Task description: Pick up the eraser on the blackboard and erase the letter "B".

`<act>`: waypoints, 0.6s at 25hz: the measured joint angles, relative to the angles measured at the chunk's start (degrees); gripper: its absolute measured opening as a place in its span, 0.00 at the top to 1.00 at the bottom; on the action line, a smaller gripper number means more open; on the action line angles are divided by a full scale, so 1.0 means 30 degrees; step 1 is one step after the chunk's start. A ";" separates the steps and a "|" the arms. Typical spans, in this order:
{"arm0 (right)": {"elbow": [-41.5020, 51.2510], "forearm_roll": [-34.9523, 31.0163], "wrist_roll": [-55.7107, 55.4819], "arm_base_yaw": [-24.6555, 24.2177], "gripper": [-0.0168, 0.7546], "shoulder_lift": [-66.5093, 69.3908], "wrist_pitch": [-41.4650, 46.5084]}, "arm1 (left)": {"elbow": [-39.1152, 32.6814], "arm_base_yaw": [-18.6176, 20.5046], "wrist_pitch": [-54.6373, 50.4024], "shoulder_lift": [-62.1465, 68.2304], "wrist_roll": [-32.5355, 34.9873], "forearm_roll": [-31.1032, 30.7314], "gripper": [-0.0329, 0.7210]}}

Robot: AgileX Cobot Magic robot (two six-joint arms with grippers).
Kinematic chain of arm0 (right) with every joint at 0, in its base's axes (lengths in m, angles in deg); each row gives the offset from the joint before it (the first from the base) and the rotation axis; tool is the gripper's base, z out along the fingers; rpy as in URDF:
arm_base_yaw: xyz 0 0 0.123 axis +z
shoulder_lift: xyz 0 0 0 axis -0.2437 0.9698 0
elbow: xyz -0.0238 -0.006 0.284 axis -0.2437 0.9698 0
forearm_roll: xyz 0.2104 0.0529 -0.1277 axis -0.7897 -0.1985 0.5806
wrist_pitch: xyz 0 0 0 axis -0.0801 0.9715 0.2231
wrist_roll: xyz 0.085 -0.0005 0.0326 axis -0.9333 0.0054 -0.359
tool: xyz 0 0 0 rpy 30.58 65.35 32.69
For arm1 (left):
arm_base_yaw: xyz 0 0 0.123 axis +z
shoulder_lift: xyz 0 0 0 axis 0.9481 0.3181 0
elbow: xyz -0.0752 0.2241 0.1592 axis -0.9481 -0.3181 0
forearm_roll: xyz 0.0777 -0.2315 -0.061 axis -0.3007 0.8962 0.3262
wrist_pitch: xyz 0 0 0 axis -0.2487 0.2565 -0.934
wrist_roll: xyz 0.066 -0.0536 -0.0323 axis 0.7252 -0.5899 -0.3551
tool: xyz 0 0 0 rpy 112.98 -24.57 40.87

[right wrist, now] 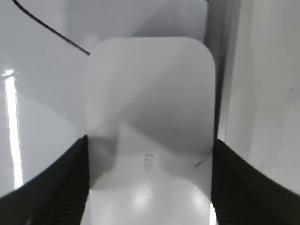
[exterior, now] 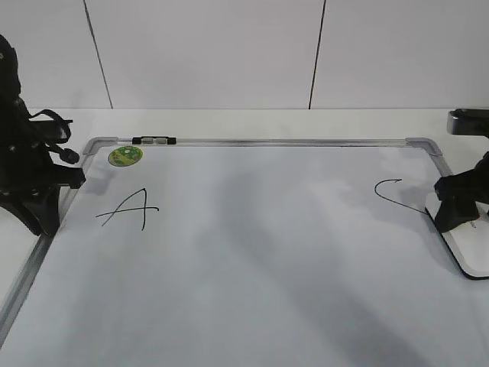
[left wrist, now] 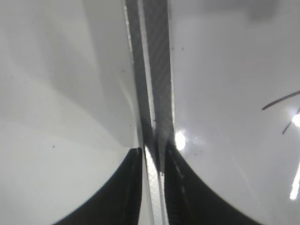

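The blackboard is a white board with a silver frame, lying flat. A black "A" is at its left and a black "C" at its right. No letter "B" shows between them. The eraser, white with a black underside, lies at the board's right edge. My right gripper is over it. In the right wrist view its jaws press both long sides of the eraser. My left gripper is nearly closed and empty, over the board's left frame.
A round green sticker sits at the board's top left corner. A small black and grey piece lies on the top frame. White table surrounds the board; a white panelled wall stands behind it.
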 joint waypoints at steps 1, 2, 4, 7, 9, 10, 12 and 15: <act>0.0000 0.0000 0.0000 0.0000 0.29 0.0000 0.0000 | 0.0000 0.0000 0.0000 0.0000 0.0000 0.0000 0.78; 0.0000 0.0027 0.0000 0.0000 0.29 0.0000 0.0000 | 0.0000 0.0000 0.0000 0.0000 0.0000 0.0000 0.78; 0.0000 0.0027 0.0000 0.0000 0.29 0.0000 0.0000 | 0.0000 0.0000 0.0000 0.0000 0.0000 0.0000 0.78; 0.0000 0.0027 0.0000 0.0000 0.29 0.0000 0.0000 | 0.0000 0.0000 0.0000 0.0000 0.0000 0.0000 0.78; 0.0000 0.0027 0.0000 0.0000 0.29 0.0000 0.0000 | 0.0000 0.0000 0.0000 0.0000 0.0000 0.0000 0.78; 0.0000 0.0027 0.0000 0.0000 0.29 0.0000 0.0000 | 0.0000 0.0000 0.0000 0.0000 0.0000 0.0000 0.78; 0.0000 0.0027 0.0000 0.0000 0.29 0.0070 0.0000 | 0.0000 0.0000 0.0000 0.0000 0.0000 0.0000 0.78; 0.0000 0.0027 0.0000 0.0000 0.29 0.0280 0.0000 | 0.0000 0.0000 0.0000 0.0000 0.0000 0.0000 0.78</act>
